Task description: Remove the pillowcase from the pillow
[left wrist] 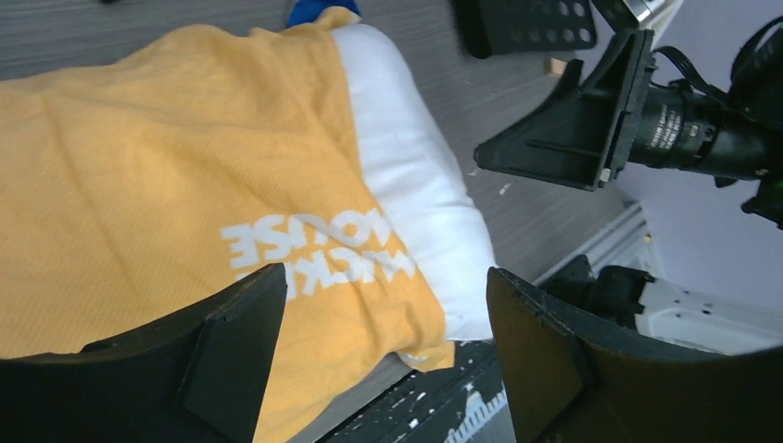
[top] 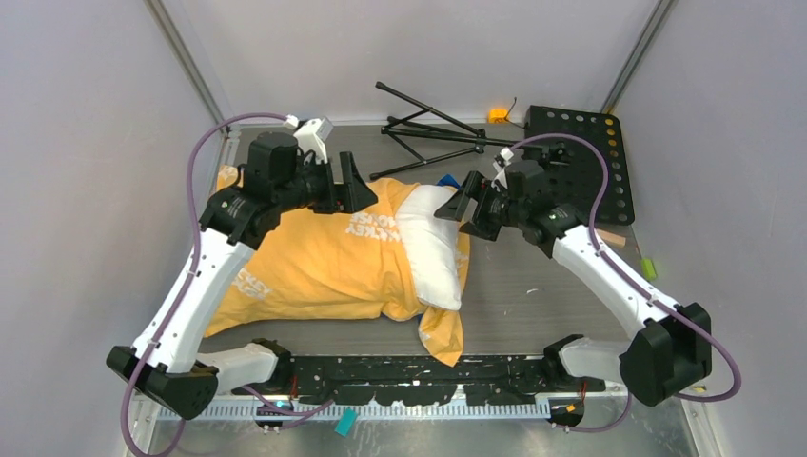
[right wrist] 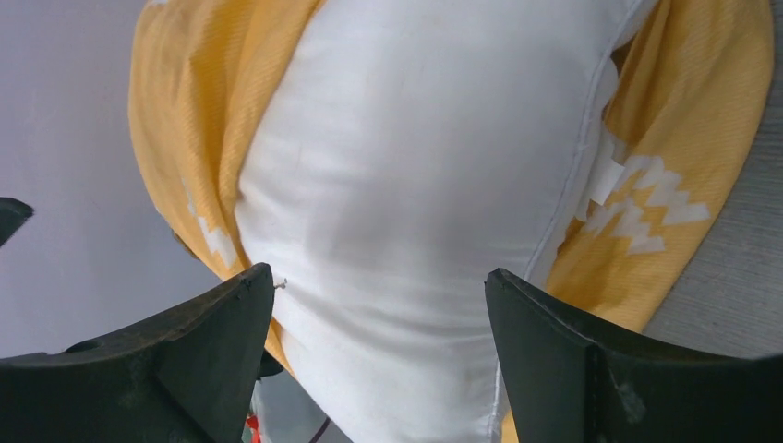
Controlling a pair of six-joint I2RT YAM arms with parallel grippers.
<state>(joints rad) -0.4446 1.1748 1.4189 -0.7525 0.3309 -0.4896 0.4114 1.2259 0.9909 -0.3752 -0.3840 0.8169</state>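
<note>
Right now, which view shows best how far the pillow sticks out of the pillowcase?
The top external view: most of the pillowcase and the pillow's bare end appear together. The left wrist view shows that end as a strip; the right wrist view fills with it.

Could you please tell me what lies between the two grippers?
Top view: the printed edge of the pillowcase and the bare white end of the pillow.

Both end effectors [left wrist: 380, 277] [right wrist: 377, 273] spread wide

grey table [top: 533, 295] | pillowcase [top: 305, 267] (pillow [top: 428, 243] end sticking out) | black tripod [top: 433, 134] | perforated board [top: 619, 181]
</note>
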